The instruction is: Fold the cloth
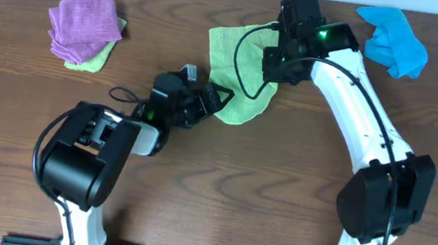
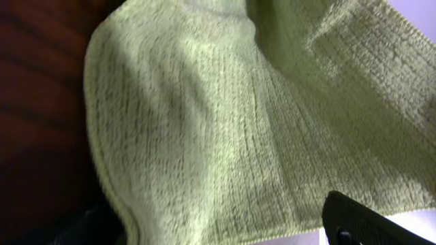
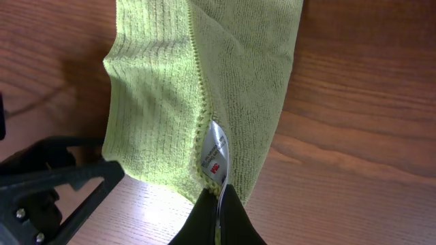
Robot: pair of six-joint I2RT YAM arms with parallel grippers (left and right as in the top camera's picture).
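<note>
Pinching cloth [image 1: 242, 102] hem beside label [image 3: 216, 155]: right tool [image 3: 216, 204] clamped there, probably to carry corner over for fold. Left tool [image 1: 215, 99] at near edge, likely anchoring; jaws wide open. Cloth mid-table [image 1: 219, 189], between arms.

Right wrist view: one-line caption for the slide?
Right gripper pinching the lime-green microfibre cloth at its hem beside the white label, above the brown wooden table.
</note>
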